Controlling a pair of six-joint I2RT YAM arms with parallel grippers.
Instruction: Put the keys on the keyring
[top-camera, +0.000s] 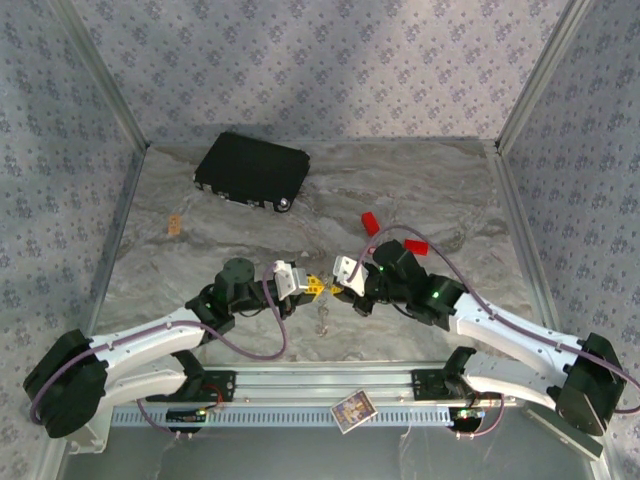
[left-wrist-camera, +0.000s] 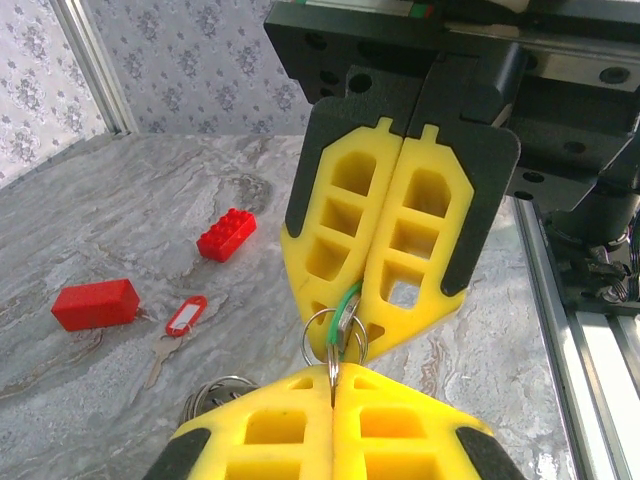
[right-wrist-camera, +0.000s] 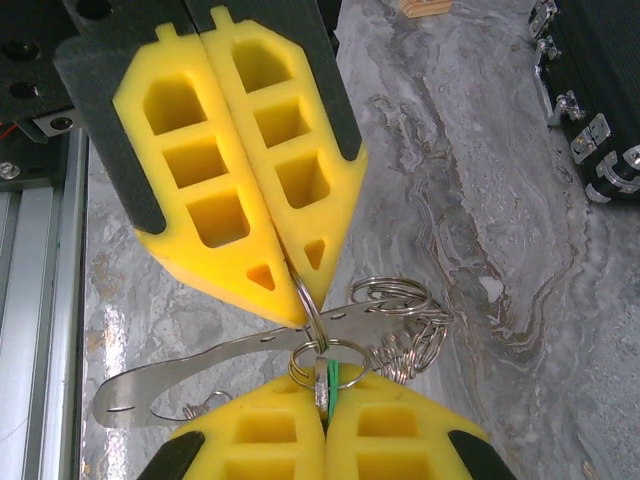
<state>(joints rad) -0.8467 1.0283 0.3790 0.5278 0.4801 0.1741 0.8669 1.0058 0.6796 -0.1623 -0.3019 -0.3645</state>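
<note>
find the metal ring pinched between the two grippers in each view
top external: metal ring mid-picture, tiny, where the left gripper and right gripper meet.
left wrist: ring low centre, just above that camera's own fingers.
right wrist: ring low centre, likewise.
shared landmark: the grippers meeting tip to tip.

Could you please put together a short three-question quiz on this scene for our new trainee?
1. True or false: the left end effector and the right end effector both stand wide open.
2. Multiple choice: the black case lies (A) at the far side of the table, left of centre; (B) on the near rail; (C) between the two arms.
3. Fill in: the loose key lying on the table carries a ___ tag with a white insert.
Key: 1 false, both are shut, the left on the keyring, the right on the green key; 2 A; 3 red.
</note>
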